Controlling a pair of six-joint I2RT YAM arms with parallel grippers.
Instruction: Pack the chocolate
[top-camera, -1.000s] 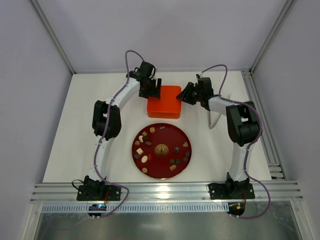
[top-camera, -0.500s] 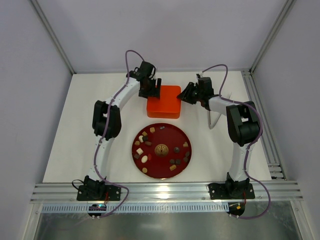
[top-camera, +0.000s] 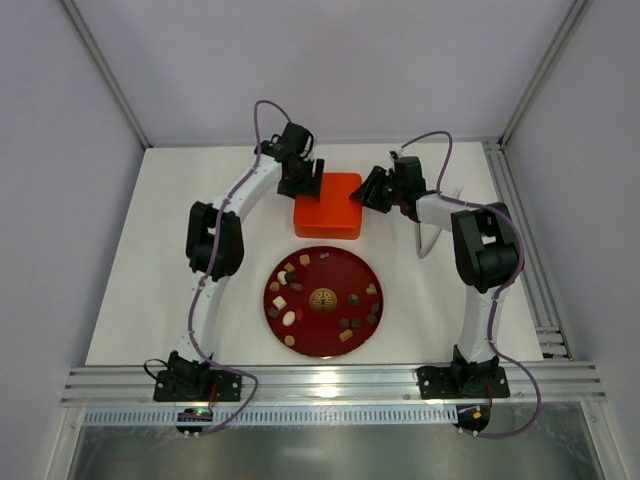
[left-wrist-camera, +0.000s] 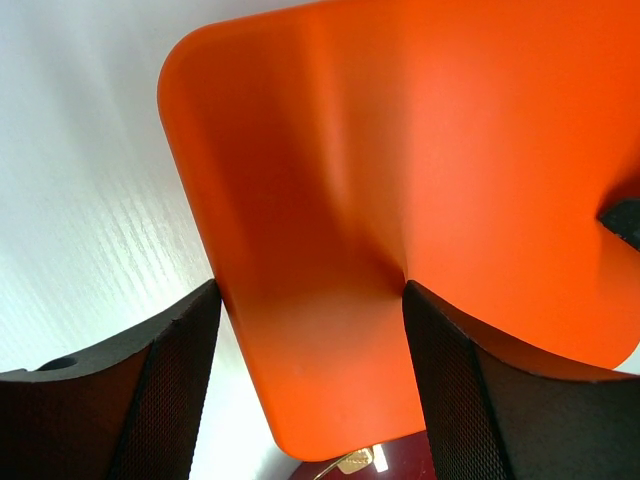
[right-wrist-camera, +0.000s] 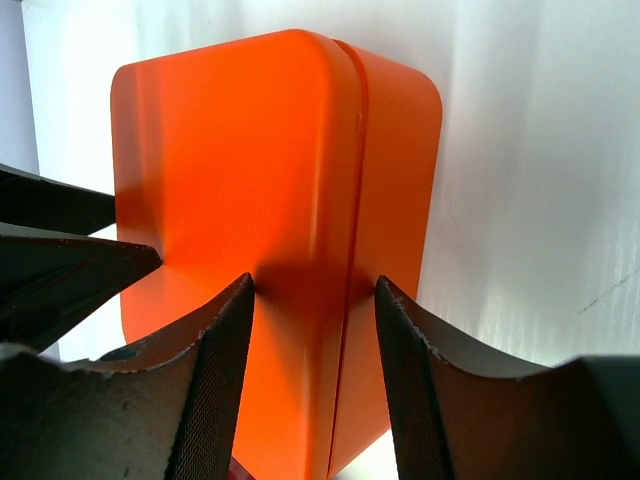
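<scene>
Step in hand looks like opening the orange box (top-camera: 328, 203): hold the base steady and lift the lid straight. Left end effector (left-wrist-camera: 310, 385) grips the box's left edge, pads on both faces. Right end effector (right-wrist-camera: 312, 370) straddles the lid seam, partly open (contact unclear). Chocolate (top-camera: 290, 316) sits on the dark red plate (top-camera: 322, 272), mid-tabletop.

An orange box (top-camera: 328, 205) sits at centre frame on a white table (top-camera: 130, 280), just above a dark red plate (top-camera: 322, 272) bearing a gold emblem (top-camera: 322, 298).
</scene>
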